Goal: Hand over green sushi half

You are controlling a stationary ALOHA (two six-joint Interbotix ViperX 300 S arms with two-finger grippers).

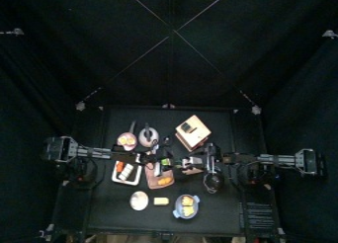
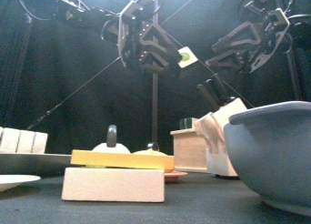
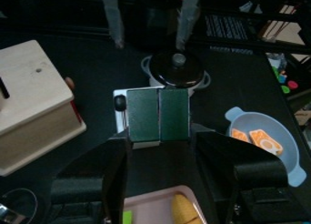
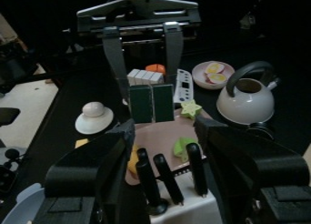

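The sushi half (image 2: 186,55) is up in mid-air, resting on nothing below it. From the front it shows as a small piece, mostly white with a small spot of bright green, high in the middle of the scene. In the left wrist view it (image 3: 158,114) looks like a squarish block with dark green sides in two flat panels and a white edge along one side. It seems to stand roughly upright, though its exact tilt is hard to judge.

kettle (image 4: 246,94) beside frying pan
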